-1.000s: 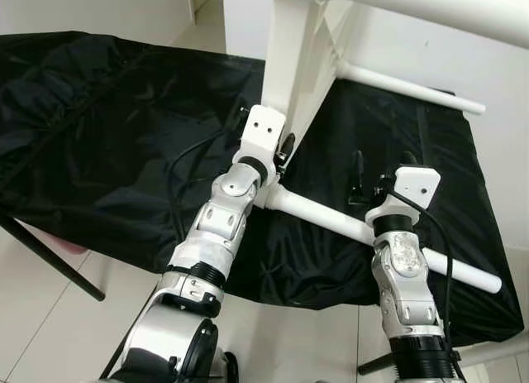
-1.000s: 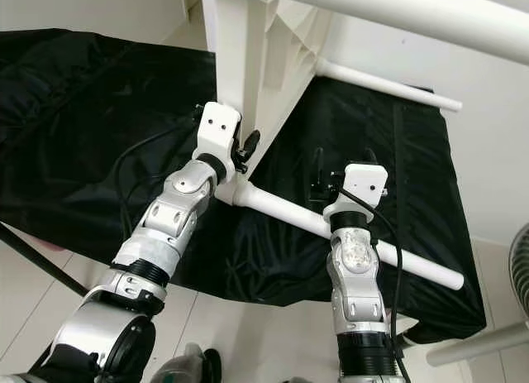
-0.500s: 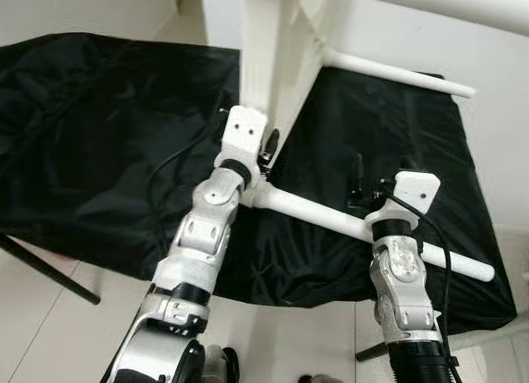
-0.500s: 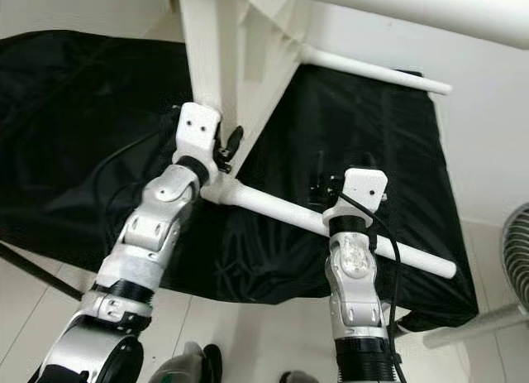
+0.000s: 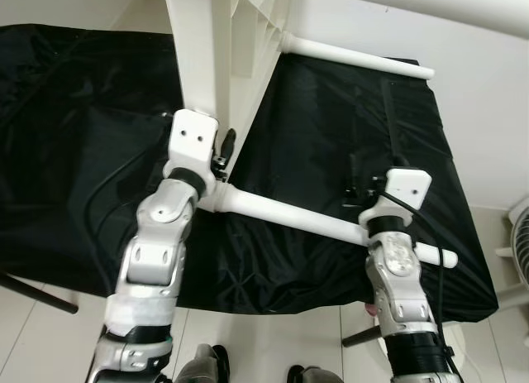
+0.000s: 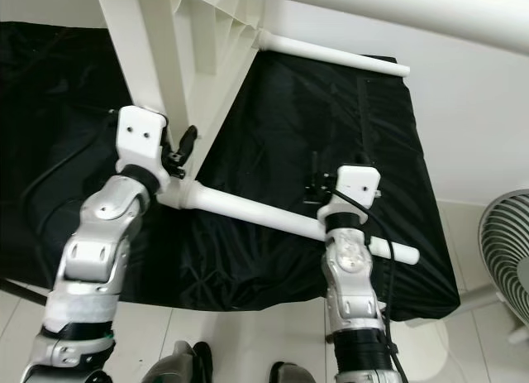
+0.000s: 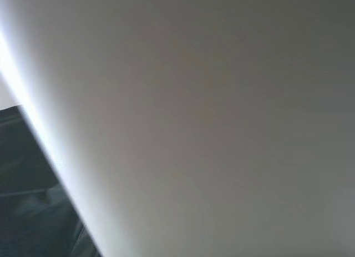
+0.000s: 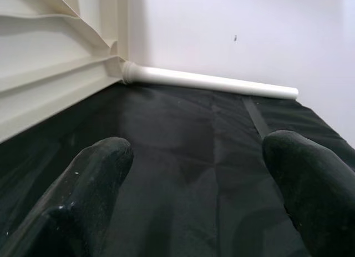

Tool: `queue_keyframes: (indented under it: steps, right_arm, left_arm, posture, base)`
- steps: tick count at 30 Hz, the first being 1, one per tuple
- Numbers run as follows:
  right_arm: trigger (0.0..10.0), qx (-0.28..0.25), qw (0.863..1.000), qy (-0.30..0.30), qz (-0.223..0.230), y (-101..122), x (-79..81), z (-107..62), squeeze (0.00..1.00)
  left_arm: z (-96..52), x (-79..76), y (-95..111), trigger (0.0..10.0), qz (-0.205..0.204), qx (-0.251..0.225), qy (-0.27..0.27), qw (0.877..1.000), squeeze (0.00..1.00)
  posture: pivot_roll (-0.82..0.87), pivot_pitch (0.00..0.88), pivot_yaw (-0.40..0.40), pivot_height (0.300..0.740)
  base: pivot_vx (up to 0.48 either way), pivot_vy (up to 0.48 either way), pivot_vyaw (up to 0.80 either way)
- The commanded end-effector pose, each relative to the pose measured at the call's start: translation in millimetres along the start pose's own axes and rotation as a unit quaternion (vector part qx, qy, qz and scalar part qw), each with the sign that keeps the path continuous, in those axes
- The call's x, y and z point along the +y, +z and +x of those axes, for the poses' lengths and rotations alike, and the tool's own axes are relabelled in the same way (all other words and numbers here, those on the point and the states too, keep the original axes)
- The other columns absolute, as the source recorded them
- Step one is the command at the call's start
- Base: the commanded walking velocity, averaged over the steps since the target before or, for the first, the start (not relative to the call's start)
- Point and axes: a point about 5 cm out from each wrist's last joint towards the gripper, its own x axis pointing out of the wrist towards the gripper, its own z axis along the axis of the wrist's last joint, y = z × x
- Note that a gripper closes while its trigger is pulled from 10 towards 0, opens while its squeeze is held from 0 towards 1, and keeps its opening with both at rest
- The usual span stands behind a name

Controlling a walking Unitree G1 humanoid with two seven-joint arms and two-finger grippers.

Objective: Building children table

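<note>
I see the white plastic table tipped on its side over the black cloth, ribbed underside showing, round legs jutting out. My left gripper presses its edge, grip unclear; my right gripper hangs spread, empty.

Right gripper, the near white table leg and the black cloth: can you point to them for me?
right gripper (image 8: 194, 174), right wrist view, gap midway between its black fingertips.
near white table leg (image 5: 289, 216), left eye view, middle of the tube.
black cloth (image 5: 331, 126), left eye view, bare stretch.
</note>
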Motion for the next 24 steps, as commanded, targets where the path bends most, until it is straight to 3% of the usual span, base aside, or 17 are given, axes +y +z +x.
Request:
queue_keyframes:
  steps: [1,5,7,12,14,19,21,22,23,24]
  right_arm:
    - [10.0,0.003,1.000,0.001,-0.002,-3,0.0,-1.1,0.00]
    - [10.0,0.003,1.000,0.005,-0.004,-3,-1.2,-0.2,0.00]
    - [10.0,0.003,1.000,0.005,-0.004,-3,-1.2,-0.2,0.00]
    - [10.0,0.005,1.000,0.006,-0.011,-5,-5.8,0.9,0.00]
    - [10.0,0.005,1.000,0.006,-0.011,-5,-5.8,0.9,0.00]
    - [10.0,0.004,1.000,0.013,-0.011,-5,-4.0,5.1,0.00]
    - [10.0,0.004,1.000,0.013,-0.011,-5,-4.0,5.1,0.00]
    - [10.0,0.004,1.000,0.014,-0.012,-6,-3.1,6.0,0.00]
    - [10.0,0.004,1.000,0.017,-0.012,-6,-2.5,7.0,0.00]
    - [10.0,0.004,1.000,0.017,-0.012,-6,-2.5,7.0,0.00]
  left_arm:
    - [-8.2,31.2,3,0.0,0.044,0.004,0.088,0.995,0.00]
    - [-22.5,47.9,6,0.0,0.060,0.013,0.109,0.992,0.00]
    - [-22.5,47.9,6,0.0,0.060,0.013,0.109,0.992,0.00]
    - [-50.4,72.4,1,0.0,0.068,0.029,0.129,0.989,0.00]
    - [-50.4,72.4,1,0.0,0.068,0.029,0.129,0.989,0.00]
    - [-62.9,95.5,-3,0.0,0.072,0.034,0.118,0.990,0.00]
    - [-62.9,95.5,-3,0.0,0.072,0.034,0.118,0.990,0.00]
    - [-63.3,100.2,-6,1.1,0.076,0.038,0.105,0.991,0.00]
    - [-61.3,102.0,-7,10.0,0.075,0.031,0.070,0.994,0.00]
    - [-61.3,102.0,-7,10.0,0.075,0.031,0.070,0.994,0.00]
  posture:
    - [0.17,0.149,0.011,0.740]
    - [0.16,0.154,0.003,0.740]
    - [0.16,0.154,0.003,0.740]
    - [0.17,0.163,-0.009,0.740]
    - [0.17,0.163,-0.009,0.740]
    - [0.18,0.163,-0.021,0.740]
    - [0.18,0.163,-0.021,0.740]
    - [0.18,0.163,-0.022,0.740]
    - [0.18,0.162,-0.023,0.740]
    - [0.18,0.162,-0.023,0.740]
  base:
    - [0.000,0.000,0.00]
    - [0.000,0.000,0.00]
    - [0.000,0.000,0.00]
    - [0.000,0.000,0.00]
    - [0.000,0.000,0.00]
    - [0.000,0.000,0.00]
    - [0.000,0.000,0.00]
    - [0.000,0.000,0.00]
    - [0.000,0.000,0.00]
    - [0.000,0.000,0.00]
